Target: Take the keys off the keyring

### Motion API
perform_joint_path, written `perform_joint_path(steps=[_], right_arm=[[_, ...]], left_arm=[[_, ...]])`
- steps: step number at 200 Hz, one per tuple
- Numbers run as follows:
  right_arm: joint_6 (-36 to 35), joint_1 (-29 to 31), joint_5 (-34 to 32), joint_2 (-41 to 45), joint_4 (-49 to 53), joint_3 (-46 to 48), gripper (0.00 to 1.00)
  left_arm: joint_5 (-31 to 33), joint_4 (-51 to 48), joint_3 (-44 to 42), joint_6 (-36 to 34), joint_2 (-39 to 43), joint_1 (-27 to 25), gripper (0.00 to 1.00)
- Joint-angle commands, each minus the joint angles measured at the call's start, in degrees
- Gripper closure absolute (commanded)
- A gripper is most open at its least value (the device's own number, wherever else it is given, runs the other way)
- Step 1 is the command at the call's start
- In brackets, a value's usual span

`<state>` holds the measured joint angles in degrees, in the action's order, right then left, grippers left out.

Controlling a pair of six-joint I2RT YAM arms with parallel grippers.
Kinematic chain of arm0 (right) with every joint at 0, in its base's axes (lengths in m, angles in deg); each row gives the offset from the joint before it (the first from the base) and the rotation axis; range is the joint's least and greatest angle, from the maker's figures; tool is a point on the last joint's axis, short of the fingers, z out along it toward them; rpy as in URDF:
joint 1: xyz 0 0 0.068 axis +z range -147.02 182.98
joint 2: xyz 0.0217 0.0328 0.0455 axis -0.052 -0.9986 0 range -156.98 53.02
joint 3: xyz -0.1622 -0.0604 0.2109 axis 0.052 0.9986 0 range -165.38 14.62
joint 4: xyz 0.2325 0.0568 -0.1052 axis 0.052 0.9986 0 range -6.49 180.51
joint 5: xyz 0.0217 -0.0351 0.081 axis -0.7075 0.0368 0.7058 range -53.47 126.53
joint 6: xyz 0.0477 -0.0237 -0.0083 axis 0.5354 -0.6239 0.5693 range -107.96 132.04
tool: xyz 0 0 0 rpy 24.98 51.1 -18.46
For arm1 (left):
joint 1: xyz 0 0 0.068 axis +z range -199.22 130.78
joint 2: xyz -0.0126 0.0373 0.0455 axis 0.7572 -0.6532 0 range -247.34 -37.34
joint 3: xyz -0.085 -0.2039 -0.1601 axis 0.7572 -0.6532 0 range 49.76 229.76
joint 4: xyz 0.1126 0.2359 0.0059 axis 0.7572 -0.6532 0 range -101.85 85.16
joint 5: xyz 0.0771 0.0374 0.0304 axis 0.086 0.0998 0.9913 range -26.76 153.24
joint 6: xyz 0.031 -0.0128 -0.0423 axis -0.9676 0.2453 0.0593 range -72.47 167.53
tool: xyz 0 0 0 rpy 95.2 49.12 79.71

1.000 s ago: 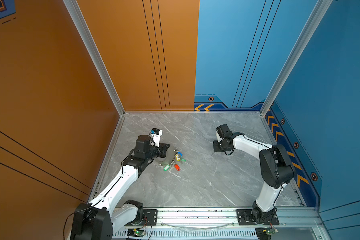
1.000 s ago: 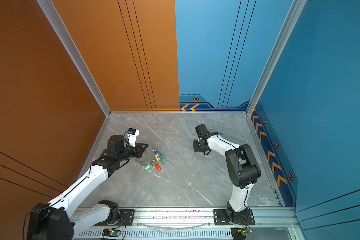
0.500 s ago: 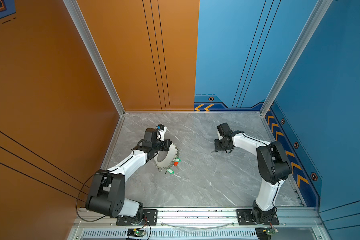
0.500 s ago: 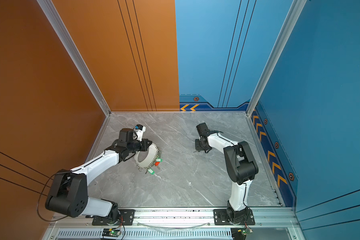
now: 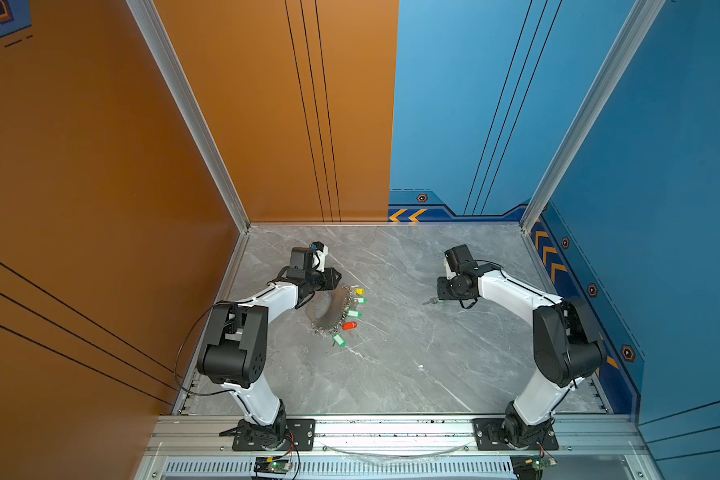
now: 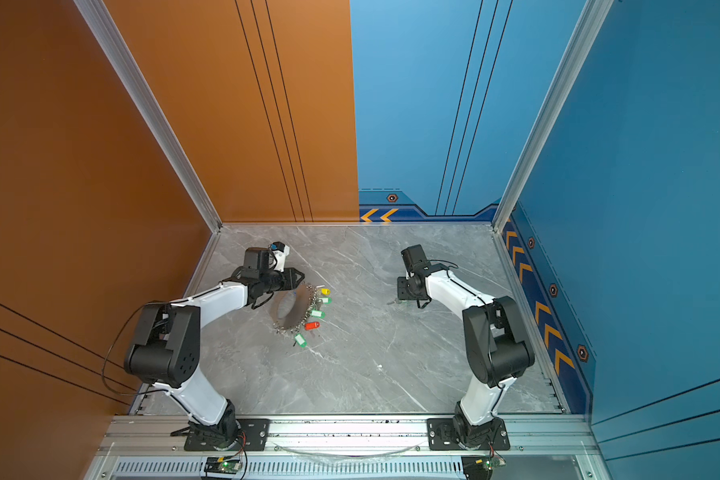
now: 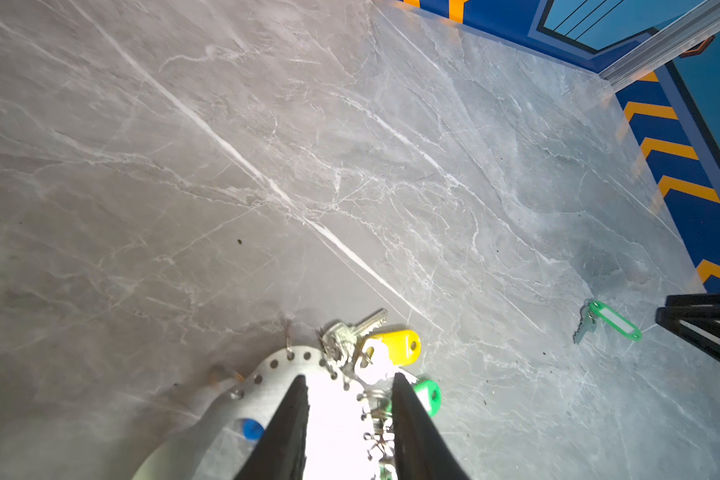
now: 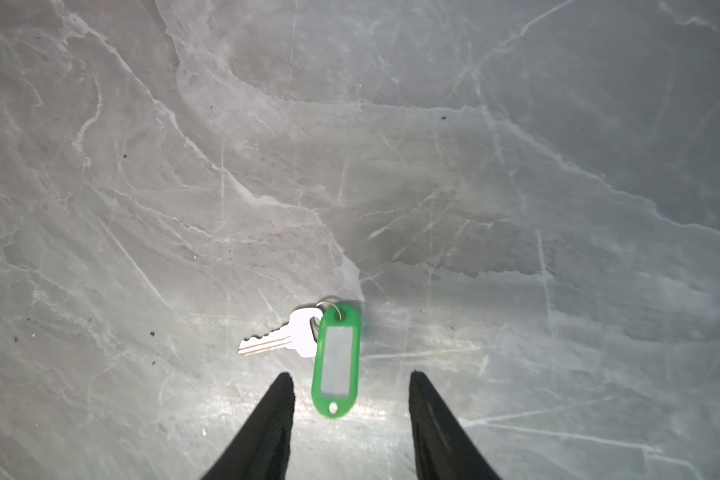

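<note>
The left pincer point(image 7: 348, 376) stood open astride the keyring point(image 7: 273, 370); the right pincer point(image 8: 351, 373) open above a loose key point(image 8: 294, 334). Keyring judged stiff, thin, slippery: take its rim.

The keyring point(image 7: 262, 384) runs off the left wrist view's edge, a blue tag point(image 7: 250, 428) half hidden behind the left gripper point(image 7: 348, 376).

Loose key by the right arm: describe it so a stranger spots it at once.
On the grey marble table, look right, where the right pincer stands open. Just off its tips lies the loose key, silver with a green tag. Other green tags hang on the big ring at left; only this one lies alone.
</note>
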<state>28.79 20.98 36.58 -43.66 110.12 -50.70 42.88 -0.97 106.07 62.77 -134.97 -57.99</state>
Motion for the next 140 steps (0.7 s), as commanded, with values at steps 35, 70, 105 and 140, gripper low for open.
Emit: perform_joint_path(steps=[35,70,105,140], right_arm=[[-1.11,-0.68,4.11,4.74,-0.97,3.50,0.57],[-0.96,-0.02,4.99,-1.59,-1.65,2.26,0.73],[-0.82,-0.78,2.26,-6.64,-0.42,2.82,0.73],[-0.19,-1.74,-1.30,-2.88,0.24,6.09,0.75]], left_arm=[[4.68,3.29,-5.17,0.52,9.83,0.04,0.42],[7.25,4.71,-12.28,0.68,19.90,-1.66,0.41],[8.98,5.06,-19.52,1.01,28.49,-2.53,0.39],[9.17,5.06,-24.93,1.02,32.94,-2.25,0.38]])
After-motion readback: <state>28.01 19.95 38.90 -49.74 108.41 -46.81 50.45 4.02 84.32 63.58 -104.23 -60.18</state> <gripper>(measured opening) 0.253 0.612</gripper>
